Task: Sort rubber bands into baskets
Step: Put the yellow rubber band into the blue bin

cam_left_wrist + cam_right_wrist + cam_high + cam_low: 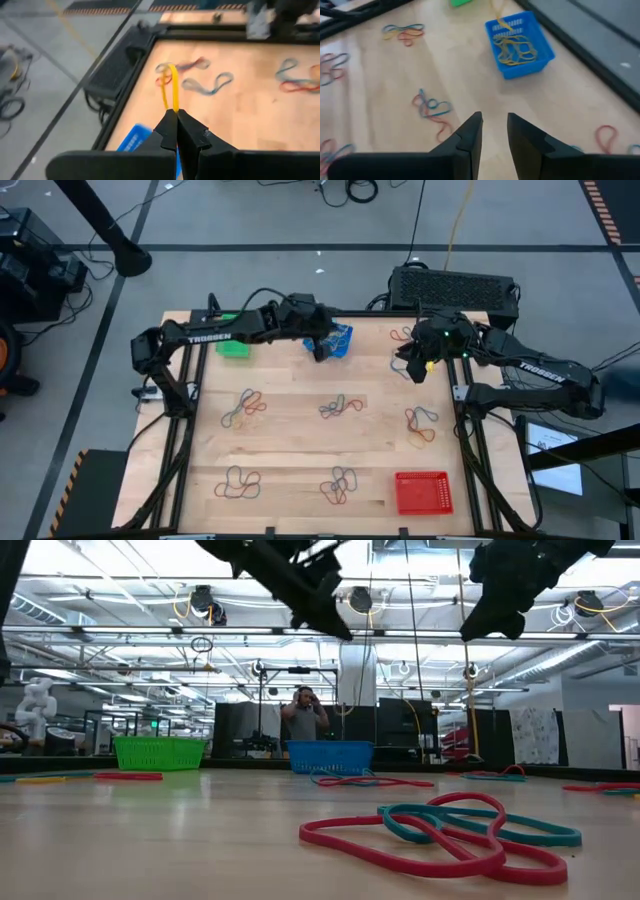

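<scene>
- Left pincer (pixel 173 116) is clenched on a thin yellow band (pixel 171 86), a narrow loop hanging above the blue basket (pixel 338 340) at the table's (pixel 290 440) far edge.
- Right pincer (pixel 494 125) hangs released, holding nothing, near the far right corner.
- Blue basket holds tangled yellow bands (pixel 514 47); green basket (pixel 232 348) is partly hidden by the left arm.
- Red basket (pixel 424 492) sits at the near edge.

Pale wood table (pixel 300 450). Blue basket (pixel 520 46) holds yellow-tan bands (pixel 512 47); green basket (pixel 233 348) to its left, red basket (pixel 423 492) at the table's near edge. Loose bands (pixel 338 407) mix red, blue and yellow. Black box (pixel 455 285) behind.
</scene>
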Available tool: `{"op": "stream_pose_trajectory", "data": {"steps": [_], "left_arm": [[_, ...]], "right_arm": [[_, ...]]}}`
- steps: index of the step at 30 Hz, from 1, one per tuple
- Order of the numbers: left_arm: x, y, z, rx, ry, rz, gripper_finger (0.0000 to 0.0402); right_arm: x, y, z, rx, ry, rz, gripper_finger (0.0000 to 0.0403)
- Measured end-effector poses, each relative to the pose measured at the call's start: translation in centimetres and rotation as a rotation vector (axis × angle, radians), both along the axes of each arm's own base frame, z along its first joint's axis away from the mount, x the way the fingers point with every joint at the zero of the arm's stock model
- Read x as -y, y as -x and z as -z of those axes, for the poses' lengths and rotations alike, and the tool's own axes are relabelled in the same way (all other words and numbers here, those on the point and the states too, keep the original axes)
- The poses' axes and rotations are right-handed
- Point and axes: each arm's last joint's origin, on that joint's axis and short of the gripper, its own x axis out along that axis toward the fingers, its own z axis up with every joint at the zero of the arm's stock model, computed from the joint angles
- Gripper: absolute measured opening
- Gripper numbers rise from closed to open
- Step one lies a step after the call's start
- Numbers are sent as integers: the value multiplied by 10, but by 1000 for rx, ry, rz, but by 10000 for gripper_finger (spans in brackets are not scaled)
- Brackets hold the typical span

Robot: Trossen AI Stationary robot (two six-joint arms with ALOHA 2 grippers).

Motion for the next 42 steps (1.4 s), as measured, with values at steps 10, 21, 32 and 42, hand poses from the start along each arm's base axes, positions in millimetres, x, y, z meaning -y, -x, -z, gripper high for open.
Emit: {"op": "stream_pose_trajectory", "data": {"steps": [10,21,32,42], "left_arm": [[-41,-9,46,-78,78,-99,0],[-52,-4,68,-193,121,-134,0],[-47,-3,71,-256,91,-146,85],[-30,-7,62,-255,61,-91,162]], "right_arm": [[-4,-3,-1,-22,78,4,84],[-7,-3,0,-25,80,-18,84],[-6,-6,-4,14,94,-16,84],[-6,-6,-3,12,92,-15,84]]}}
